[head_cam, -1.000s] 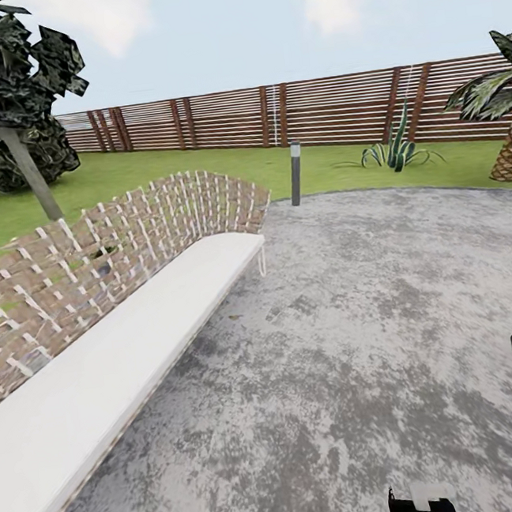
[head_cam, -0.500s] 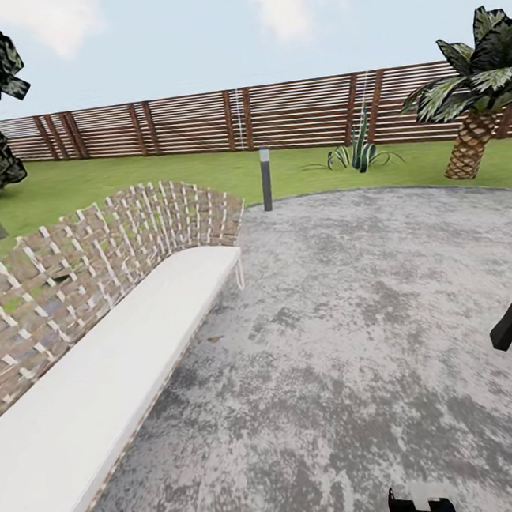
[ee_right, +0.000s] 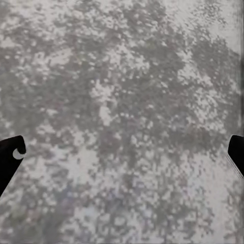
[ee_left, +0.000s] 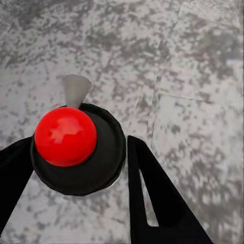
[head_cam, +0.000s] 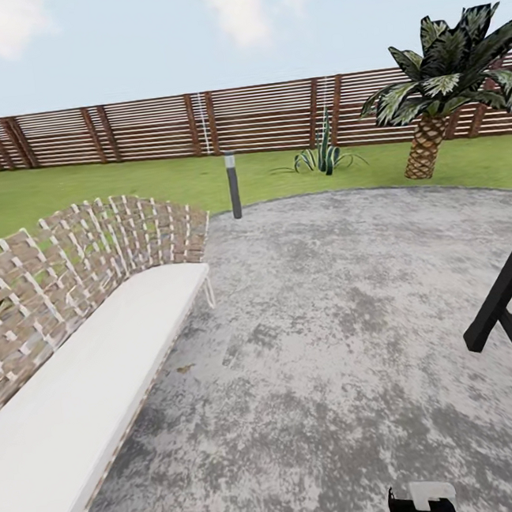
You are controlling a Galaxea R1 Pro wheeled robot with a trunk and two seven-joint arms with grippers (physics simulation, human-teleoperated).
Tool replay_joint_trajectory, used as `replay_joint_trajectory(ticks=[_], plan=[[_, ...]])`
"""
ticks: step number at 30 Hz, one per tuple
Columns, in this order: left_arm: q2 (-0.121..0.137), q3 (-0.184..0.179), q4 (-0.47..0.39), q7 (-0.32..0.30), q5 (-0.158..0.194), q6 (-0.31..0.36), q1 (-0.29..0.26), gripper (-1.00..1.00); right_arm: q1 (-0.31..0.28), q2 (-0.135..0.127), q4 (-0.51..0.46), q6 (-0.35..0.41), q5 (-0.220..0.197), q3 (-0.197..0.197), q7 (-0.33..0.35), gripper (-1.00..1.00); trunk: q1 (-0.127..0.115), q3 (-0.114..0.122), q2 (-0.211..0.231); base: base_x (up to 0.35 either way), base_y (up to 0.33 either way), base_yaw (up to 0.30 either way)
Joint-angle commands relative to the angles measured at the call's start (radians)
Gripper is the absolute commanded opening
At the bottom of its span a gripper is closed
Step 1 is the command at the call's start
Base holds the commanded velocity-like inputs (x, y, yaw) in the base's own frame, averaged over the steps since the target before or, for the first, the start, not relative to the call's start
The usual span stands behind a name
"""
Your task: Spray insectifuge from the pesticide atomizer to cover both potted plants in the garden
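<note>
In the left wrist view the pesticide atomizer (ee_left: 96,165), a dark round bottle with a red top (ee_left: 65,136), sits between the two black fingers of my left gripper (ee_left: 80,146), which is shut on it above the grey stone. My right gripper (ee_right: 124,150) is open, its black fingertips far apart over bare patio stone. The garden lies ahead in the head view: round grey patio (head_cam: 335,318), green lawn (head_cam: 121,188) and brown slatted fence (head_cam: 154,128). The two potted plants are out of view.
A long white bench (head_cam: 87,378) with a woven back curves along the left. A grey bollard lamp (head_cam: 233,185), a striped agave (head_cam: 323,157) and a palm (head_cam: 429,101) stand at the patio's far rim. A black frame (head_cam: 507,299) juts in at right.
The whole head view has shifted left, so the camera has turned right: the dark tree left the picture, the palm came fully in, and more of the black frame shows.
</note>
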Motion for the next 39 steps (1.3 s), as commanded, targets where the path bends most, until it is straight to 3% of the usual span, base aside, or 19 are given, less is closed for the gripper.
replay_joint_trajectory(ticks=[1,39], plan=[[0.000,0.004,0.001,-0.005,0.004,-0.003,0.000,-1.00,-0.001,0.000,0.002,-0.003,0.011,-0.006,-0.005,1.00,0.000,-0.001,0.000,0.335,0.000,-0.245],[0.005,0.007,0.001,-0.002,0.005,-0.002,0.000,-1.00,-0.001,0.001,0.002,-0.003,0.012,-0.005,-0.005,1.00,0.000,0.005,0.000,0.336,0.000,-0.233]])
